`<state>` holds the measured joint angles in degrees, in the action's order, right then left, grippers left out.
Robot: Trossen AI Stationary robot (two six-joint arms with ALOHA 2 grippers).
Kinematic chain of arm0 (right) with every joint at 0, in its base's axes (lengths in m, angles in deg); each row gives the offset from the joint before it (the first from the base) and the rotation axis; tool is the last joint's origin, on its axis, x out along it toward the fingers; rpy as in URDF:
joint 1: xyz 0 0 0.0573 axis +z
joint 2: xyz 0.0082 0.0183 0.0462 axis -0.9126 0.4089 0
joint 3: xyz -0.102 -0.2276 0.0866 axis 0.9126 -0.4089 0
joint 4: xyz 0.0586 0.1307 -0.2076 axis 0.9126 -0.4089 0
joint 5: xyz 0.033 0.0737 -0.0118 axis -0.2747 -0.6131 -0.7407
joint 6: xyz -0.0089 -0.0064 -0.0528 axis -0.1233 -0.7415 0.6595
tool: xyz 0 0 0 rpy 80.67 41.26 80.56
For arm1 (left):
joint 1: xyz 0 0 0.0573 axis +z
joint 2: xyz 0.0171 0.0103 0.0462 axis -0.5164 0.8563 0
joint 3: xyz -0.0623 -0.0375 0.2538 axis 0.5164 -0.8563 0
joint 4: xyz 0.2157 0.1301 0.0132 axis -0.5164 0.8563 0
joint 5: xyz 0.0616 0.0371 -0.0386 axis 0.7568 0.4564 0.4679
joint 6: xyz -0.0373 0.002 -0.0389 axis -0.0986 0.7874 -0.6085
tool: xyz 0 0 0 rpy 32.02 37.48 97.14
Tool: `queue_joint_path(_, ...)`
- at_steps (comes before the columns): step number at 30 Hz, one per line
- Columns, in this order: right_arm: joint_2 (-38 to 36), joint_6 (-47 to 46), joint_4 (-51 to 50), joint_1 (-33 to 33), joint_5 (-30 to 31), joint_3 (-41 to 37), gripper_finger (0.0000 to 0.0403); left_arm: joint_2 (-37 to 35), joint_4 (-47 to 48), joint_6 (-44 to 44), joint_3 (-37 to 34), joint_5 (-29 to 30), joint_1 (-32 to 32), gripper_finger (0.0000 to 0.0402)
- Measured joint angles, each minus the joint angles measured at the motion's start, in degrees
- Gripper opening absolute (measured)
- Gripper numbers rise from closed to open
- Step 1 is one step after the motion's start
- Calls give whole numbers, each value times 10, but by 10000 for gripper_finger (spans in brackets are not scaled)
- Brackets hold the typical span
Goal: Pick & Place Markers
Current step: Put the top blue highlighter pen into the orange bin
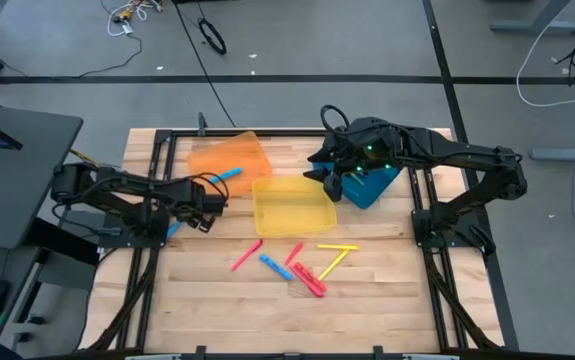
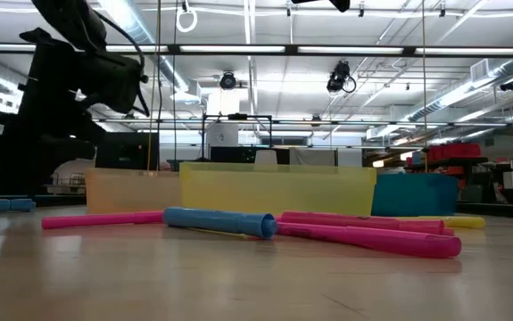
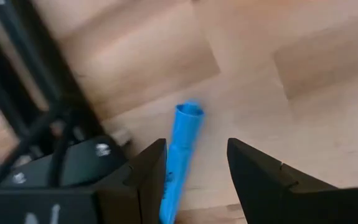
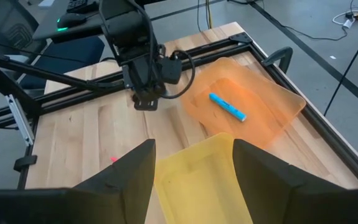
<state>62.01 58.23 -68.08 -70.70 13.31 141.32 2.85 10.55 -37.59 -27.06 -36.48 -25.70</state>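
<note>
A blue marker (image 3: 182, 149) lies flat on the wooden table between the two fingers of my left gripper (image 3: 196, 146), which is open and points steeply down at the table's left side (image 1: 195, 215). The marker runs along the gap, close to one finger (image 3: 150, 177); I cannot tell whether they touch. Another blue marker (image 4: 227, 106) lies in the orange tray (image 1: 229, 158). Several pink, blue and yellow markers (image 1: 302, 265) lie loose on the table's near middle. My right gripper (image 4: 194, 146) hangs open above the blue tray (image 1: 372, 187).
The yellow tray (image 1: 294, 205) stands between the orange and blue trays. Black frame rails (image 3: 35, 93) run close beside my left gripper. The loose markers (image 2: 238, 221) lie in front of the trays, with bare wood at the near edge.
</note>
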Motion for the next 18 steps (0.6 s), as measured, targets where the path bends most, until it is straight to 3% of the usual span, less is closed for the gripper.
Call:
queue_joint_path(3, 0, 0, 0, 0, -4, 0, 216, 0, -31, 15, -27, -25, 2, 177)
queue_joint_path(11, 0, -4, 0, 0, -4, 0, 216, -1, -40, 22, -45, -26, 3, 177)
queue_joint_path(18, 0, -4, 0, 0, -3, 0, 216, -4, -90, 53, -73, -72, 6, 176)
